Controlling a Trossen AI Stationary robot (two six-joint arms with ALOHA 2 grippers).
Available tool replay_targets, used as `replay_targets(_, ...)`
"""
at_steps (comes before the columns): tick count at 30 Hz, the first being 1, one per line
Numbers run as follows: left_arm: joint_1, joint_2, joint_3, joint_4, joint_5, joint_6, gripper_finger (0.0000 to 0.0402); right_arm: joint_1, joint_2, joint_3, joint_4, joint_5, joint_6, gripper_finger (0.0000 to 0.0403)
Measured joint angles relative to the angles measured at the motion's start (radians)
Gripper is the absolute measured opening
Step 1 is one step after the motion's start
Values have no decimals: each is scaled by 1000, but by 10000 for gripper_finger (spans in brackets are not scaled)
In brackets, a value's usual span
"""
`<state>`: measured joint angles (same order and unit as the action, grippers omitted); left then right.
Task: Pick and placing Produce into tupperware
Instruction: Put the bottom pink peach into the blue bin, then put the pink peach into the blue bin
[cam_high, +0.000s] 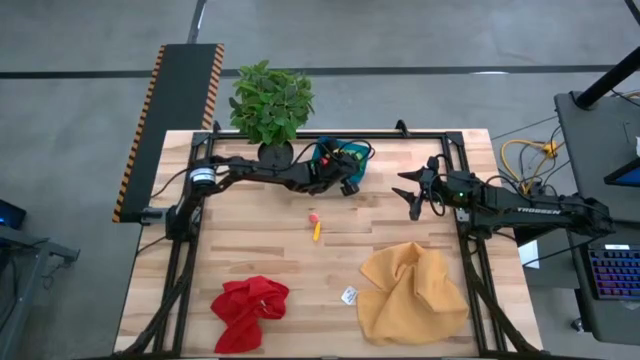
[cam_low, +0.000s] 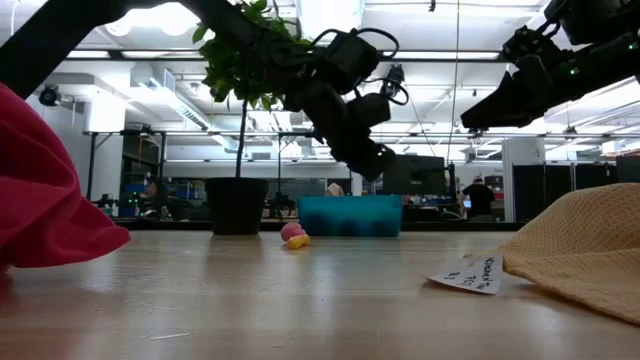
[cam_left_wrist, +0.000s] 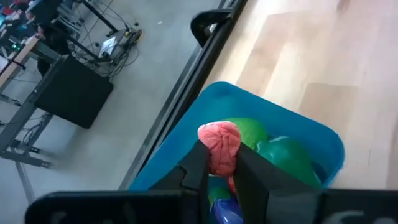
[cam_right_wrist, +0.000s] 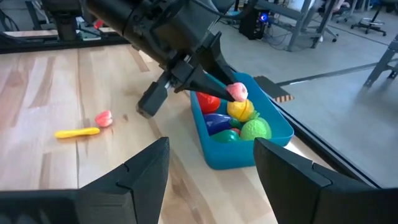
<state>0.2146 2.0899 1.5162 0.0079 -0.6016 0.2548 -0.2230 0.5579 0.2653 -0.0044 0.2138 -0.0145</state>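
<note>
one readable mark | "trossen" on right arm (cam_high: 530, 210) | tag (cam_low: 466, 274) writing illegible

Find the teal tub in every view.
High view: teal tub at the table's far edge, beside the potted plant.
Low view: tub centre, right of the plant's pot.
Left wrist view: tub below the fingers.
Right wrist view: tub centre-right.
Shared landmark: the plant.

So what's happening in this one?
The left gripper holds a small pink toy fruit over the teal-blue plastic tub, which already contains several toy pieces. The right gripper waits open above the wooden table. A pink piece and a yellow piece remain mid-table.
</note>
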Motion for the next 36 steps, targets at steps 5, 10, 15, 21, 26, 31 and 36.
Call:
replay_targets(5,0,-2,0,0,14,40,59,0,0,0,0,0,-5,226)
replay_targets(10,0,-2,0,-1,55,41,62,0,0,0,0,0,-5,226)
replay_targets(15,0,-2,0,-1,59,51,65,0,0,0,0,0,-5,226)
replay_targets(21,0,-2,0,0,60,67,113,0,0,0,0,0,-6,226)
replay_targets(26,0,-2,0,1,60,67,182,0,0,0,0,0,-6,226)
replay_targets(31,-5,-6,0,3,58,68,219,0,0,0,0,0,-7,226)
replay_targets(36,-52,-49,-1,-60,50,101,223,0,0,0,0,0,-9,226)
